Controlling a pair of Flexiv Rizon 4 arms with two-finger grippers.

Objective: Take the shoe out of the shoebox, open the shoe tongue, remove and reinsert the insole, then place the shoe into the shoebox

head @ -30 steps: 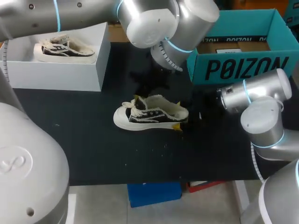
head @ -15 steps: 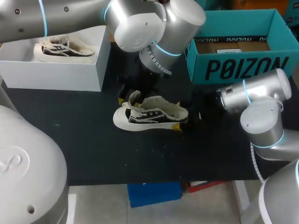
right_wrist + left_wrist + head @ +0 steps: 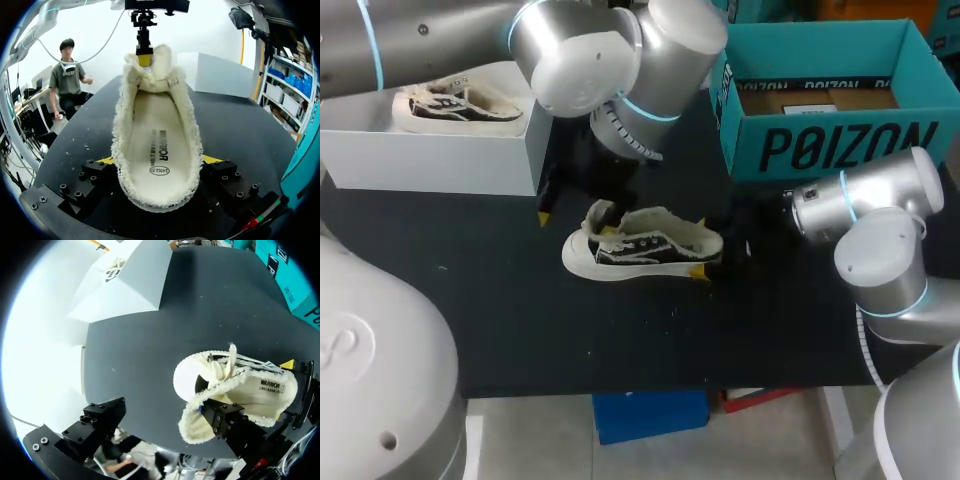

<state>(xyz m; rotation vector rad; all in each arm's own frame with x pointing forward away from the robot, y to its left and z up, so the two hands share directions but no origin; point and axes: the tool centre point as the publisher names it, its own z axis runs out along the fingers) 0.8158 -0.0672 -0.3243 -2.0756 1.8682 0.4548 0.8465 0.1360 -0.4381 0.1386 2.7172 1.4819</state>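
Observation:
A black-and-white sneaker (image 3: 640,248) with cream fleece lining lies on the black table (image 3: 520,320), toe towards the white box. My right gripper (image 3: 706,248) is shut on its heel, one yellow tip on each side (image 3: 159,161). Inside the shoe the insole (image 3: 157,145) lies flat, and the tongue (image 3: 150,75) stands up at the far end. My left gripper (image 3: 572,215) hangs wide open just above the toe, holding nothing. In the left wrist view one black finger is over the table and the other is at the sneaker's tongue. The teal shoebox (image 3: 820,140) stands open at the back right.
A white box (image 3: 440,150) at the back left holds a second sneaker (image 3: 455,105). Bare black table lies in front of the shoe, up to the front edge. Small fleece crumbs are scattered on the mat.
My left gripper has opened, let go of the tongue and drifted left towards the white box. The shoe and my right arm have stayed put.

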